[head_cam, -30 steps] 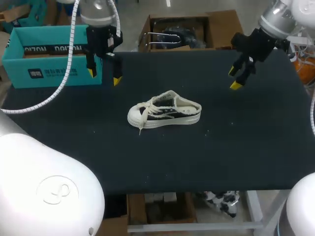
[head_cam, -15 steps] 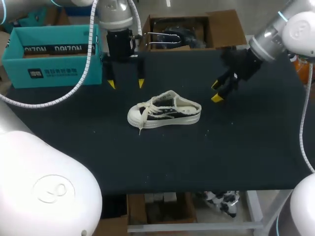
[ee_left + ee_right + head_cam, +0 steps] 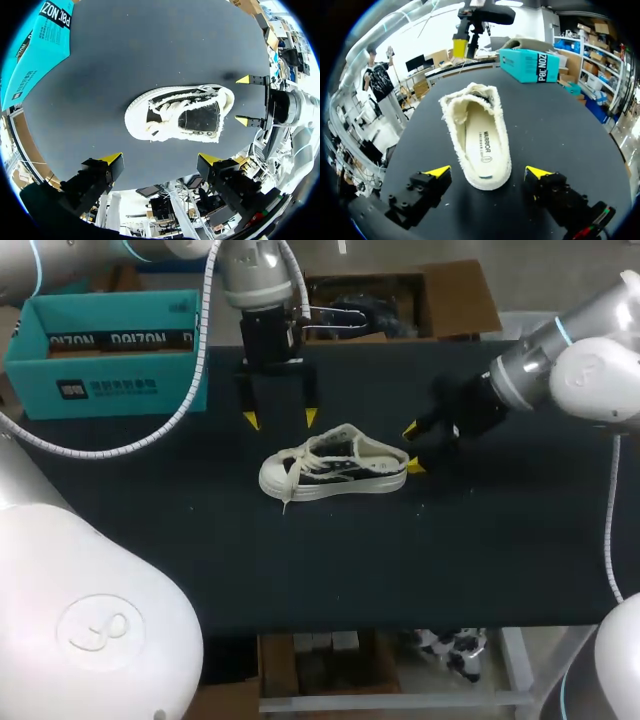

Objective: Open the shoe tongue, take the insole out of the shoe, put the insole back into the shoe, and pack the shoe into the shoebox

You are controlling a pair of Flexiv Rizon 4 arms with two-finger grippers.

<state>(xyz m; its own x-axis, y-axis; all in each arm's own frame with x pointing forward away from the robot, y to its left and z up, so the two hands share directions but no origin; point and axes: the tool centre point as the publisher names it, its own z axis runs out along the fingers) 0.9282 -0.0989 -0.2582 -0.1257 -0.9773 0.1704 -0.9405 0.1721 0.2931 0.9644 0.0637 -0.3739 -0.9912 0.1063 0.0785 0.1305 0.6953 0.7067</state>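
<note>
While the shoe (image 3: 335, 465) lies mid-tabletop (image 3: 300, 560) (insole (image 3: 481, 142) inside), the left hand (image 3: 280, 420) hangs just behind it, fingers apart; the right hand (image 3: 412, 448) flanks its heel, fingers likewise apart. The box (image 3: 100, 360) stands far left.

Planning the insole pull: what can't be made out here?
- Toe end of the insole: right wrist view, under the laced upper of the shoe.
- Inside of the shoebox: head view, behind its near wall; left wrist view, cut off by the rim.
- Sole: all views, against the table.

Black matte table (image 3: 480, 540), evenly lit, few pale specks
</note>
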